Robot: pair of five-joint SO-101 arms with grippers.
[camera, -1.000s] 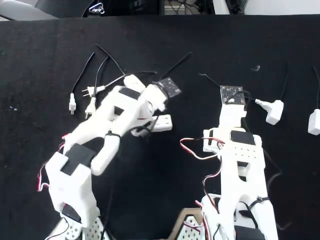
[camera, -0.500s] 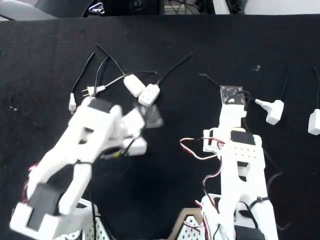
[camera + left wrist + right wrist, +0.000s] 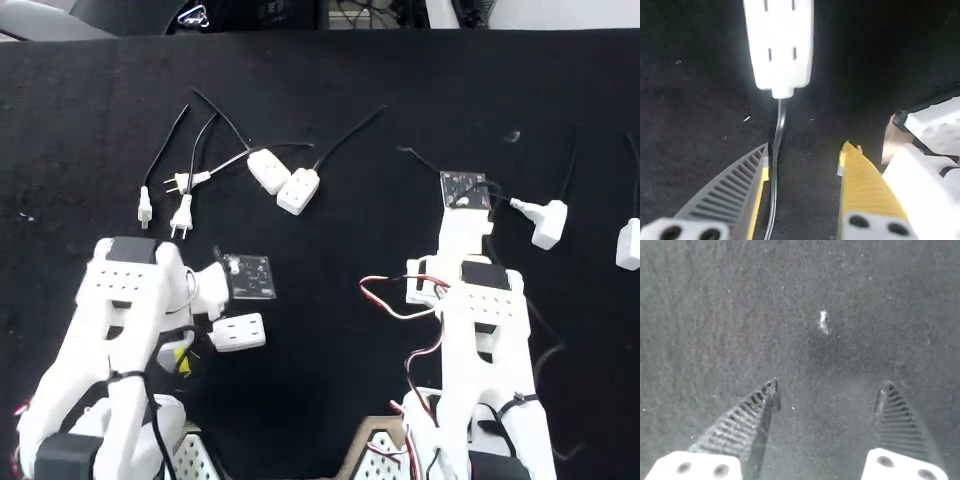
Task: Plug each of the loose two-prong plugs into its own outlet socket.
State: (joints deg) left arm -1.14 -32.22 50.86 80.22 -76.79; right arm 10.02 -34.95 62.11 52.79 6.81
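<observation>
An outlet socket (image 3: 779, 45) is blocking the way ahead of my left gripper (image 3: 805, 146), its cord (image 3: 781, 117) running between the jaws; my right gripper (image 3: 830, 384) is facing bare worktop (image 3: 715, 290).

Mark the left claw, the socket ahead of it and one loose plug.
left claw (image 3: 806, 148), left wrist view, between fingertips.
outlet socket (image 3: 782, 45), left wrist view, slotted face.
two-prong plug (image 3: 182, 214), high view, white body.

Three loose plugs (image 3: 182, 215) and three outlet sockets (image 3: 298, 190) (two lying side by side).
</observation>
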